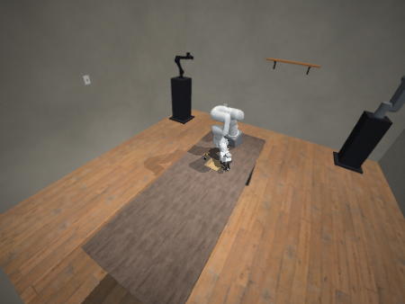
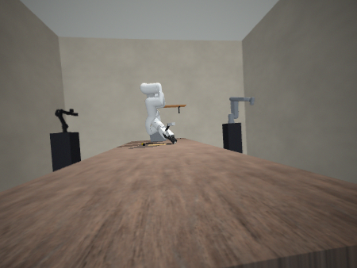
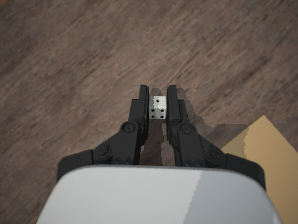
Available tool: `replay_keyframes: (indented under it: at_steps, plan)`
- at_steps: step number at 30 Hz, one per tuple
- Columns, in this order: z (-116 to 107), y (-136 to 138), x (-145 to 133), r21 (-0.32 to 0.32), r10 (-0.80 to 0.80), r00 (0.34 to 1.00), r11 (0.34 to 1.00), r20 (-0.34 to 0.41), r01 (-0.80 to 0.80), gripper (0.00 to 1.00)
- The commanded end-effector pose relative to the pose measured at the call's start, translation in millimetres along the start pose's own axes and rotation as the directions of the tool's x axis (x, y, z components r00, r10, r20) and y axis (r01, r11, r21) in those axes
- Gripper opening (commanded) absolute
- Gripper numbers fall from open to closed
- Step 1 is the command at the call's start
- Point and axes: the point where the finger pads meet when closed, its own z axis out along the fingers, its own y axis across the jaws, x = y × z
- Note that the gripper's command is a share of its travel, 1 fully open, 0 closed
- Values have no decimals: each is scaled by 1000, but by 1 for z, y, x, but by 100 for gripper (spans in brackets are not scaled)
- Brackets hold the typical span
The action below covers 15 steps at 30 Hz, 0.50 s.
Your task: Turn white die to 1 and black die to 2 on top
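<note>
In the wrist view my gripper (image 3: 157, 97) is shut on the white die (image 3: 159, 108), held between the two black fingers above the dark wooden table. The die's visible upper face shows one pip and the face toward the camera shows several pips. The tan mat (image 3: 262, 145) shows as a corner at the lower right of the wrist view, to the right of the gripper. In the top view the gripper (image 1: 226, 165) is at the right edge of the small tan mat (image 1: 211, 166), and a tiny yellow die (image 1: 205, 156) sits just beyond the mat. The black die is not discernible.
The white arm's base (image 1: 231, 137) stands at the far end of the long brown table (image 1: 171, 216). Black pedestals with other arms (image 1: 181, 96) (image 1: 364, 139) stand on the wooden floor, away from the table. A wall shelf (image 1: 292, 63) hangs at the back.
</note>
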Motion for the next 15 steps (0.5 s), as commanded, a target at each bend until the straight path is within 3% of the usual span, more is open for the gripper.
replay_keyframes:
  at_steps: [1,9,15]
  plan:
    - [0,0,1,-1,-1,1000,1000,-1,1,11]
    - [0,0,1,-1,-1,1000,1000,-1,1,11]
    - [0,0,1,-1,-1,1000,1000,-1,1,19]
